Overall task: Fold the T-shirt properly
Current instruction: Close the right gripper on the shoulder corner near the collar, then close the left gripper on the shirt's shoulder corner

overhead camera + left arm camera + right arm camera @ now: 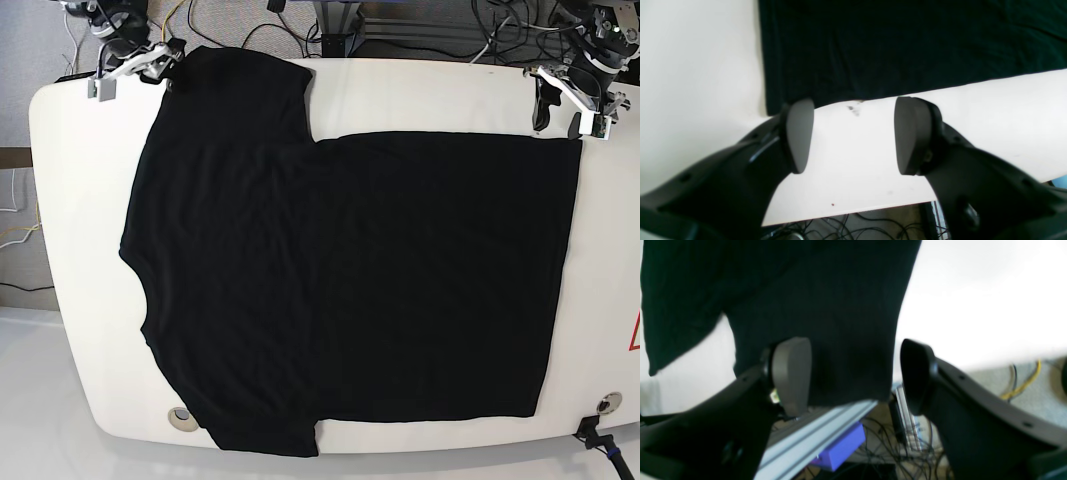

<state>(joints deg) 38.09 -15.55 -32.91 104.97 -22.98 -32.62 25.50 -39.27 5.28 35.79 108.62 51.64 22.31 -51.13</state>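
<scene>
The black T-shirt (350, 280) lies flat on the white table (80, 300), sleeves at the left, hem at the right. My left gripper (565, 100) is open at the far right, over bare table just off the shirt's hem corner (907, 43). In the left wrist view the gripper (855, 136) holds nothing. My right gripper (135, 62) is open at the far left by the upper sleeve. In the right wrist view the sleeve end (823, 306) lies between the spread fingers of that gripper (853, 376) and reaches past the table's edge.
An aluminium rail (813, 436), a purple box (843, 446) and loose cables (887, 446) lie beyond the table's far edge. The table has round holes near its front corners (181, 415) (603, 404). Cables also show below the edge (846, 226).
</scene>
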